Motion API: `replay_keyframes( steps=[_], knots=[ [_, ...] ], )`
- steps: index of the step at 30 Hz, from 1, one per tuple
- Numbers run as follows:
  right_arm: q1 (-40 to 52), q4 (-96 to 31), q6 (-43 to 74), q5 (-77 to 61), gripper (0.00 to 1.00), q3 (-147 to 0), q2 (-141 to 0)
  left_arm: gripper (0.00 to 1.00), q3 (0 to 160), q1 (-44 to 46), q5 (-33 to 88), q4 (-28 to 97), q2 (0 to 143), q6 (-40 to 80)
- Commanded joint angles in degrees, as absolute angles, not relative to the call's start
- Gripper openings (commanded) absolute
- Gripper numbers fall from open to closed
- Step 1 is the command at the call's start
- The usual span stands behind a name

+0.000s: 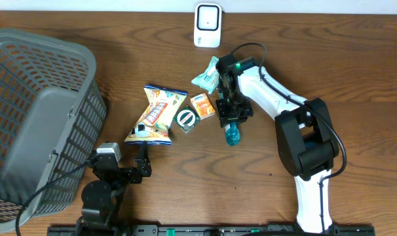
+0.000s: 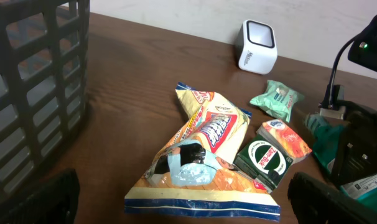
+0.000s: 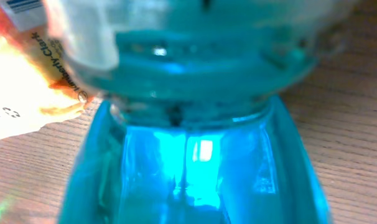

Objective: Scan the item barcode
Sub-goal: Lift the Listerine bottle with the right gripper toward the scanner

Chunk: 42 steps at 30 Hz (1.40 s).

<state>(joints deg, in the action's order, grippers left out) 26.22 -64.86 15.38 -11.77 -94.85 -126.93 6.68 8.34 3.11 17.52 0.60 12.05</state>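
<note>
The right gripper [image 1: 228, 117] sat over one teal bottle [image 1: 232, 136]; whether its jaws pinched it could not be told. The bottle lay on the table [image 1: 362, 72], its long axis running from far edge to near edge, free end nearest. Beside it lay one orange packet [image 1: 202, 105], one green box [image 1: 185, 118], one crisp bag [image 1: 156, 115] and one mint pouch [image 1: 206, 77]. Farther off stood one scanner [image 1: 207, 25] and one basket [image 1: 87, 111]. The left gripper [image 1: 143, 164] stood spread wide.

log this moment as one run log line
step: pickup | right claw: over teal bottle, grip unclear | left claw: open, holding nothing | scanner: far edge, no item at it
</note>
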Motion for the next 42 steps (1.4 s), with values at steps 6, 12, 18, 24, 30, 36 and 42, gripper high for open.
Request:
replay_keyframes(
  steps=[6,12,18,24,30,36,42],
  knots=[
    [24.84,-66.72,10.63,-9.54,0.09,-98.65,-129.75,0.98,5.74,8.05,3.66,18.76,0.34,12.36],
    [24.32,-68.12,10.59,-9.08,0.1,-108.75,-129.75,0.98,5.74,8.05,3.66,18.76,0.34,12.36],
    [24.49,-67.88,10.63,-5.1,0.07,-117.21,-128.44,0.98,5.74,8.05,3.66,18.76,0.34,12.36],
    [25.74,-62.5,16.75,6.52,0.01,-118.06,-125.34,0.98,5.74,8.05,3.66,18.76,0.34,12.36],
    [29.19,-62.26,20.38,17.63,0.01,-118.04,-117.89,0.98,5.74,8.05,3.66,18.76,0.34,12.36],
    [34.11,-64.49,23.35,29.12,0.01,-116.97,-108.86,0.98,5.74,8.05,3.66,18.76,0.34,12.36],
    [34.98,-58.3,31.0,36.58,0.01,-101.67,-100.64,0.98,5.74,8.05,3.66,18.76,0.34,12.36]
  ],
)
